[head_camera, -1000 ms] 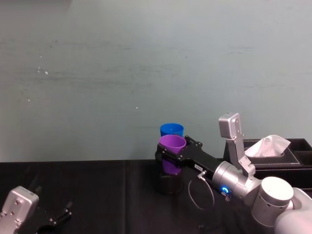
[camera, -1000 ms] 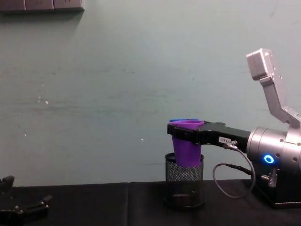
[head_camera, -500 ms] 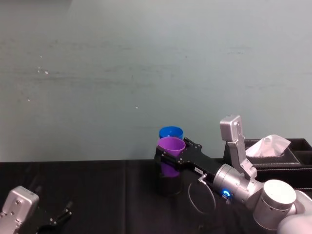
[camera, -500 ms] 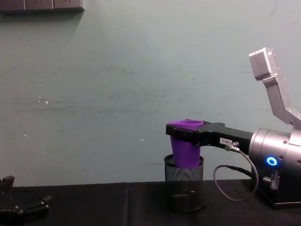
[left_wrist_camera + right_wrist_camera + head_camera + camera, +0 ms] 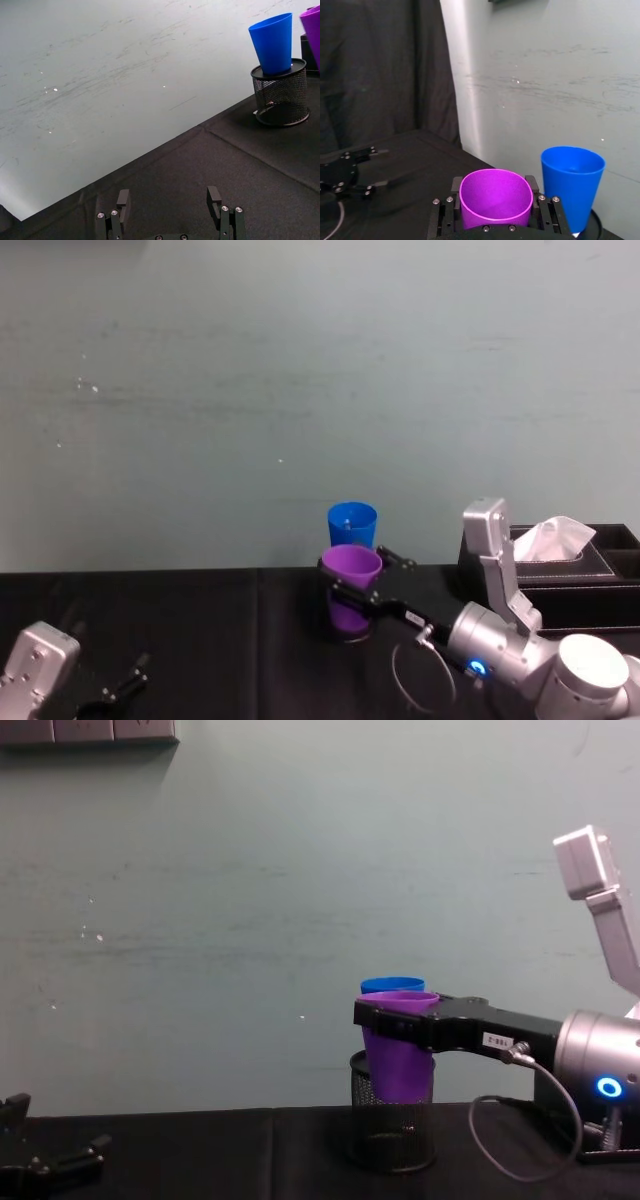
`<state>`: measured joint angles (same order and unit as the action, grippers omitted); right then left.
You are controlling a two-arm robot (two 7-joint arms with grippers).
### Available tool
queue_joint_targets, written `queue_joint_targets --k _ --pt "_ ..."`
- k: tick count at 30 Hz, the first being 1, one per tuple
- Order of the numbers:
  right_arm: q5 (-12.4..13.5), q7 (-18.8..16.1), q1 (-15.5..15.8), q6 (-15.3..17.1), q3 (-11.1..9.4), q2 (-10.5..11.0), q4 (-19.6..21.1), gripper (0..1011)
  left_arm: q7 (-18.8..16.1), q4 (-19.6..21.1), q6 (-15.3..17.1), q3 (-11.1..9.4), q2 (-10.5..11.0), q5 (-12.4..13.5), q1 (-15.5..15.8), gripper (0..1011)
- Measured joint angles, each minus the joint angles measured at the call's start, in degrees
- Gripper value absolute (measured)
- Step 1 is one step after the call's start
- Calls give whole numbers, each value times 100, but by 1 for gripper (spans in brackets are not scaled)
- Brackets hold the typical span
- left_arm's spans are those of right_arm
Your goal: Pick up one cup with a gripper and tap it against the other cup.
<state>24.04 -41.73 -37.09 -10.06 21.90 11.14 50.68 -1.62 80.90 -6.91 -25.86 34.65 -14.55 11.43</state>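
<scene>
Right pincer [image 5: 395, 1018] gripped purple cup [image 5: 398, 1070]; had drawn it toward 6 o'clock, baring blue cup [image 5: 352, 525]. Tap likely needed fresh advance. Left pincer [image 5: 167, 200] parked at 7 o'clock, splayed.

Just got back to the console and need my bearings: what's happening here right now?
The right gripper is shut on the purple plastic tumbler near its rim, holding it off the table next to the bright blue plastic tumbler, which stands in the top of the black mesh pen holder. Whether the two cups touch cannot be told. The left gripper sits open and idle, low over the black-covered table on the left.
</scene>
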Motion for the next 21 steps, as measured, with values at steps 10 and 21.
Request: queue_joint_targets --k 10,21 --pt "228 -70 449 124 54 305 721 755 0 0 0 0 0 0 0 1000" --pt "428 -91 859 185 122 594 1246 755 0 0 0 0 0 0 0 1000"
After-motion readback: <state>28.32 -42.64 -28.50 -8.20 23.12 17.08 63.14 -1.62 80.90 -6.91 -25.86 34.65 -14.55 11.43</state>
